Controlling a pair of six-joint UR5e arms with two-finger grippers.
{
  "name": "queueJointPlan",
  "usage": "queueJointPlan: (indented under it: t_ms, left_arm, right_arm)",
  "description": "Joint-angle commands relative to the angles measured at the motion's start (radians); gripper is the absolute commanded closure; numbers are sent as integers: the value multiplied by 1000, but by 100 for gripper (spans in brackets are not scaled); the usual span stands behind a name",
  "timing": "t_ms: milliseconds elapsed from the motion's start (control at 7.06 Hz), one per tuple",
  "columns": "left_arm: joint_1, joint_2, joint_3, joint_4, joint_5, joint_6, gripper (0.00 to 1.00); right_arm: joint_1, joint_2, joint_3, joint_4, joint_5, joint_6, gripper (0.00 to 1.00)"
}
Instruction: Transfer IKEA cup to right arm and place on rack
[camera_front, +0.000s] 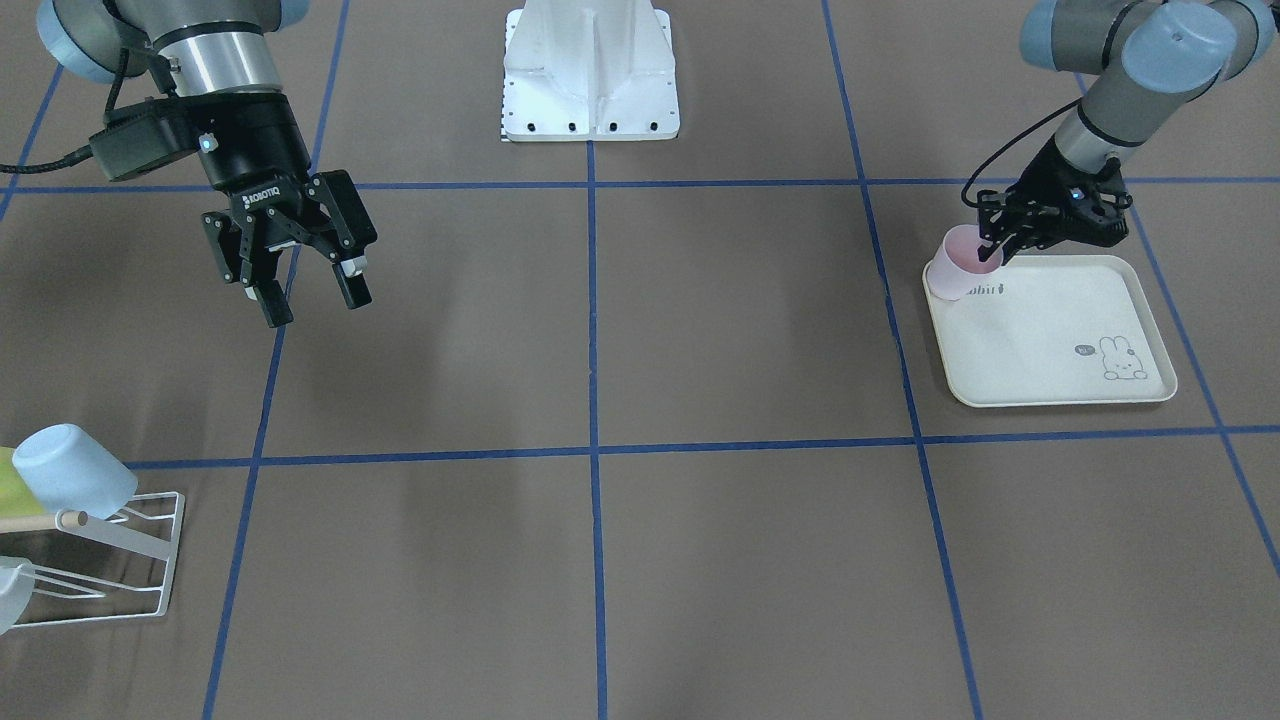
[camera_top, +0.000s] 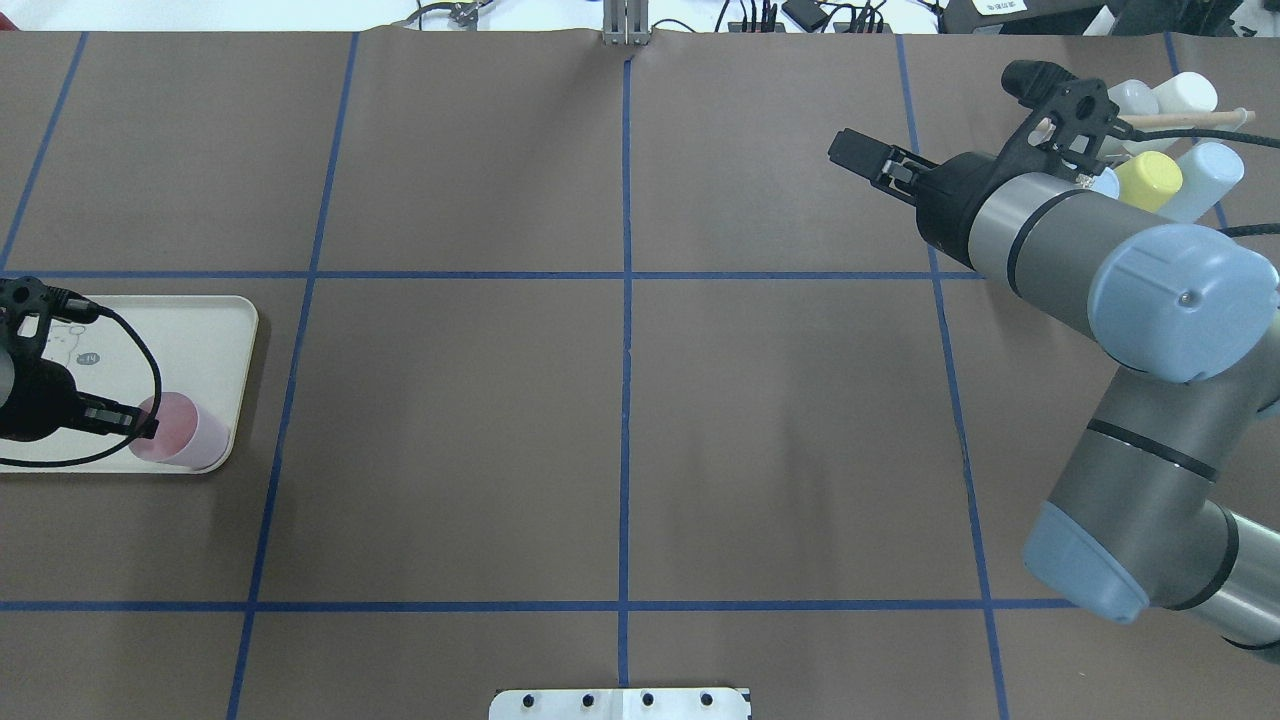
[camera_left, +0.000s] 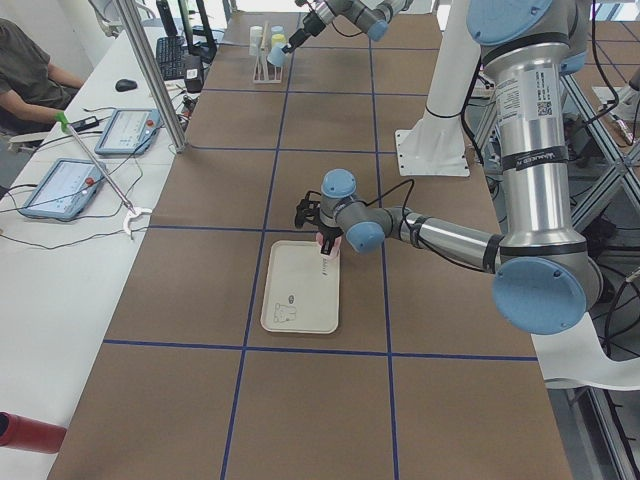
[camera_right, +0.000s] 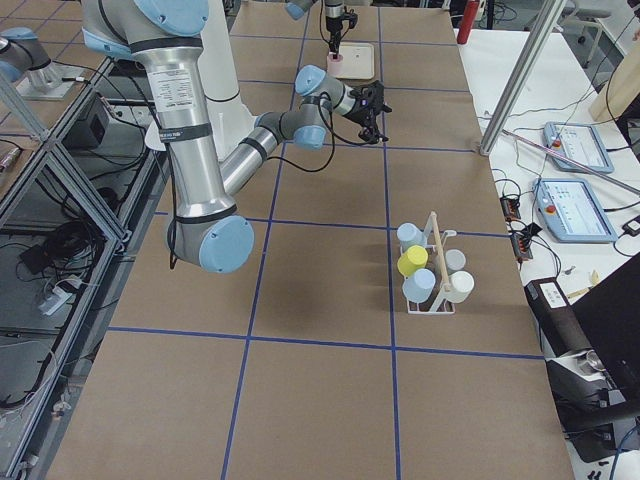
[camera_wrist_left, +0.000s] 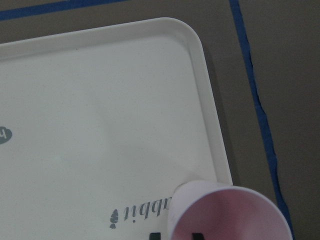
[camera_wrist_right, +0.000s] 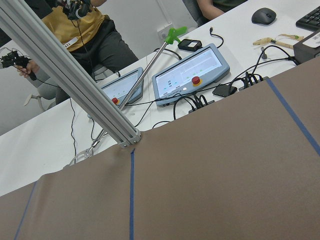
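Note:
The pink IKEA cup (camera_front: 958, 268) stands upright in a corner of the cream rabbit-print tray (camera_front: 1060, 330). My left gripper (camera_front: 998, 246) is at the cup's rim (camera_top: 185, 440), one finger inside and one outside, closing on the wall. In the left wrist view the cup's mouth (camera_wrist_left: 230, 215) fills the bottom edge above the tray (camera_wrist_left: 100, 125). The right arm's gripper (camera_front: 310, 295) hangs open and empty over bare table, far from the cup. The white wire rack (camera_front: 150, 545) with its wooden dowel holds blue, yellow and white cups (camera_right: 425, 265).
The robot's white base plate (camera_front: 590, 80) sits at the table's robot side. Blue tape lines (camera_front: 592, 450) grid the brown table. Beyond the far edge are touch panels (camera_wrist_right: 192, 70), cables and seated people (camera_wrist_right: 90, 35).

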Motion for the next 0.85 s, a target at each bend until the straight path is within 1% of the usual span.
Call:
queueJointPlan:
  t_ms: [0,142,283,425,567,708]
  left_arm:
    - [-3,2,-13,7,3,-20,100]
    - [-4,15,-28,7,3,-84,100]
    - [-21,52,-84,28,3,-92,100]
    - [-49,60,-152,116,1,-93,100]
    - [-119,40,-206,226,1,-95,100]
    - [-183,11,-221,255,1,-107,100]
  right_arm:
    - [0,0,1,0,1,-2,0]
    - [0,2,1,0,3,-2,0]
    - [0,8,1,0,3,0,0]
    - [0,9,2,0,4,-2,0]
    - [0,11,4,2,6,-2,0]
    - [0,18,7,2,6,0,0]
